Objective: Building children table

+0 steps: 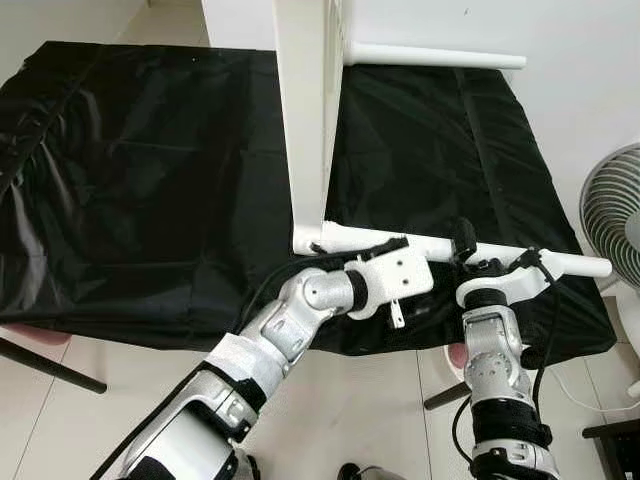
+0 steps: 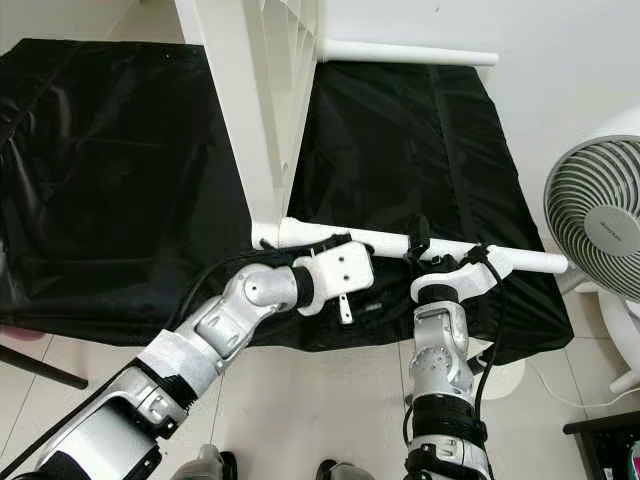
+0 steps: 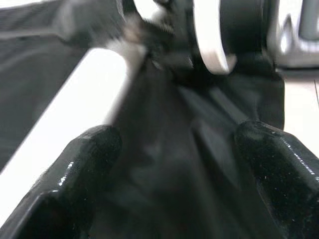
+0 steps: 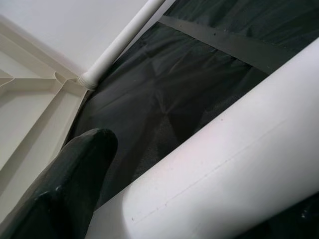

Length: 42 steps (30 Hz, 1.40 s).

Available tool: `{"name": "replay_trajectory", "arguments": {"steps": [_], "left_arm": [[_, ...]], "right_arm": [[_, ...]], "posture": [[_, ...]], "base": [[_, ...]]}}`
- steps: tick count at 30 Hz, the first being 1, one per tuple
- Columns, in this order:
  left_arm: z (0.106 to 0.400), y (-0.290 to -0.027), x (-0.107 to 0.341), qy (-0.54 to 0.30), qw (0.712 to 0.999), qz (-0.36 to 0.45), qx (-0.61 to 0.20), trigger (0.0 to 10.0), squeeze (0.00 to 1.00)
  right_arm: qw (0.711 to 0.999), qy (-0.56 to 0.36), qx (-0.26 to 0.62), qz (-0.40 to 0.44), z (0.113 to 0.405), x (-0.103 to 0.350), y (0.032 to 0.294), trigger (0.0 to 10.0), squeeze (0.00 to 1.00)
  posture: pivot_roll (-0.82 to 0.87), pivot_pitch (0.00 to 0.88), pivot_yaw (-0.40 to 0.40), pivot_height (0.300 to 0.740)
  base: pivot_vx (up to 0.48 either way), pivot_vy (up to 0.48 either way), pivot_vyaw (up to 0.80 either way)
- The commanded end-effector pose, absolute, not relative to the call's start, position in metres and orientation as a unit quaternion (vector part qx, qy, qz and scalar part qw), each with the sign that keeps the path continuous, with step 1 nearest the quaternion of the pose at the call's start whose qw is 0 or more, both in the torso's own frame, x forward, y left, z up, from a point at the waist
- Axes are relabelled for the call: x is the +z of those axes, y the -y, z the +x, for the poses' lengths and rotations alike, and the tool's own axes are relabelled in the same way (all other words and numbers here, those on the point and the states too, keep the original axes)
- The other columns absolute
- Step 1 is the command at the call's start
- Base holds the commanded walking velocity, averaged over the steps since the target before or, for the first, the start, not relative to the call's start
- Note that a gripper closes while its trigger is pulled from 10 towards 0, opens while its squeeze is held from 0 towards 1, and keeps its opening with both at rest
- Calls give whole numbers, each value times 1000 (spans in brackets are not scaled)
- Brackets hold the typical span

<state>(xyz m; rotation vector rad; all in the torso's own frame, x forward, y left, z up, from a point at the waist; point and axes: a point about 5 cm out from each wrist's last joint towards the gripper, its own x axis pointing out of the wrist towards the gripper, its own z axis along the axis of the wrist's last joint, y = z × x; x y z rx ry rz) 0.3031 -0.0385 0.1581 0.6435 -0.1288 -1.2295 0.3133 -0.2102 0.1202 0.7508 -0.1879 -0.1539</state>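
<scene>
On the black cloth spread before me, a white table top stands on its edge, running from about six o'clock at my wrists up toward twelve, its ribbed underside turned to the three o'clock side. At my nine o'clock the cloth lies bare and creased, with a dark bar slanting across the floor beneath its near edge.

My left gripper reaches in from seven o'clock and sits at the near leg, close to where that leg meets the standing panel. In my left wrist view my two black fingers are spread apart with only dark cloth between them, so this claw is released and grasps nothing; the picture there is blurred.

My right gripper comes up from five o'clock and sits against the same near leg, farther along toward its free end. In my right wrist view the white tube crosses just beside one black finger; I cannot tell whether this claw is clenched on it.

At about one o'clock a second white leg sticks out from the far end of the panel, lying parallel to the near one. At three o'clock a white fan stands on the tiled floor beside the cloth.
</scene>
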Motion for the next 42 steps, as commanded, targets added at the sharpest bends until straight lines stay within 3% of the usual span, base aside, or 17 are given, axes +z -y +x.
{"name": "replay_trajectory", "arguments": {"steps": [1,4,11,14,21,27,34,35,37,42], "left_arm": [[301,45,154,55,749,311,-583,10000,0],[303,46,148,45,740,323,-589,10000,0],[318,46,148,32,764,333,-551,10000,0],[330,49,159,34,779,332,-532,10000,0],[336,51,164,39,780,336,-527,10000,0],[342,54,174,49,776,346,-525,10000,0],[346,54,178,51,782,342,-518,10000,0],[347,53,179,52,785,341,-515,10000,0],[347,52,179,52,785,341,-514,10000,0],[348,51,179,52,786,340,-513,10000,0]], "right_arm": [[920,-33,-121,373,291,65,207,10000,0],[919,-31,-121,375,290,66,206,10000,0],[917,-23,-108,384,286,69,200,10000,0],[900,0,-85,427,272,74,197,10000,0],[889,14,-75,453,263,75,198,10000,0],[809,85,-24,582,228,94,205,10000,0],[842,65,-2,535,212,98,199,10000,0],[863,64,9,502,213,103,198,10000,0],[873,65,21,483,214,109,195,10000,0],[885,70,36,459,216,117,192,10000,0]], "posture": [[45,172,11,740],[43,172,13,740],[29,170,21,740],[17,176,32,740],[15,178,38,740],[18,190,52,740],[16,187,54,740],[16,187,54,740],[20,184,53,740],[20,184,53,740]], "base": [[0,0,0],[0,0,0],[0,0,0],[0,0,0],[0,0,0],[0,0,0],[0,0,0],[0,0,0],[0,0,0],[0,0,0]]}}
